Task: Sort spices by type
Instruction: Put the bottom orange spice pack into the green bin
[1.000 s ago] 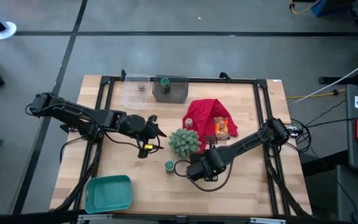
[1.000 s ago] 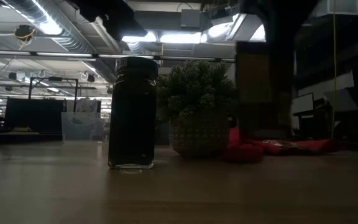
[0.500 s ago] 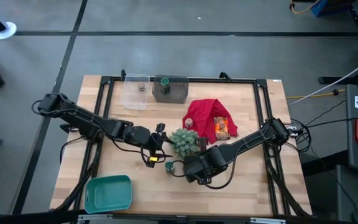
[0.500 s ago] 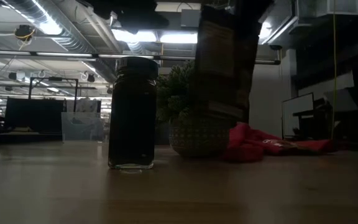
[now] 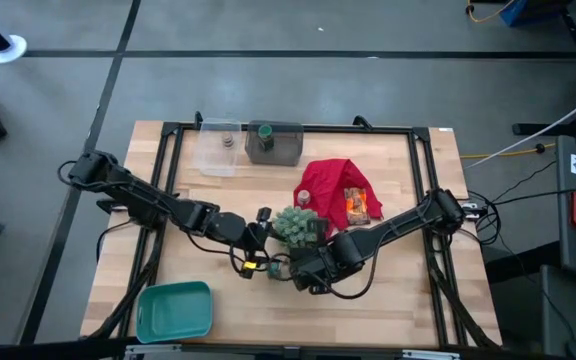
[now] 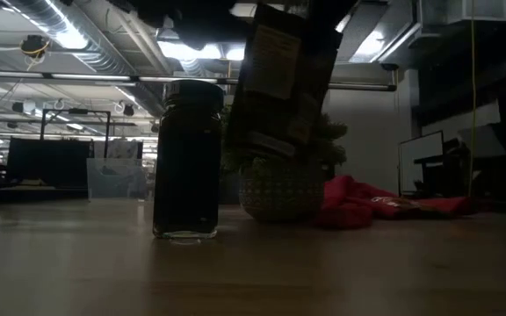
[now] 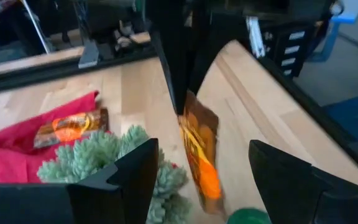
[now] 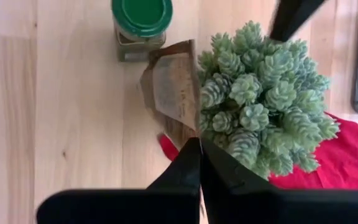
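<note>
Right wrist view showed my right gripper point(image 8: 199, 155) pinched shut on an orange-brown packet point(image 8: 169, 84) dangling mid-worktop beside the green-lidded jar point(image 8: 140, 25) and plant point(image 8: 263, 102), left gripper point(image 7: 201, 171) spread empty nearby; careless handover could topple that jar.

Pale matt wooden tabletop point(image 8: 61, 124); glossy brown-orange foil packet point(image 7: 201, 155); soft red cloth point(image 5: 326, 182); smooth green plastic-lidded jar point(image 8: 140, 18).

The high view looks straight down on the whole table point(image 5: 218, 290). The low view sits at tabletop level, close behind a jar point(image 6: 188, 158). Both wrist views look past their own fingers from close range. All four share the plant point(image 5: 293, 226).
</note>
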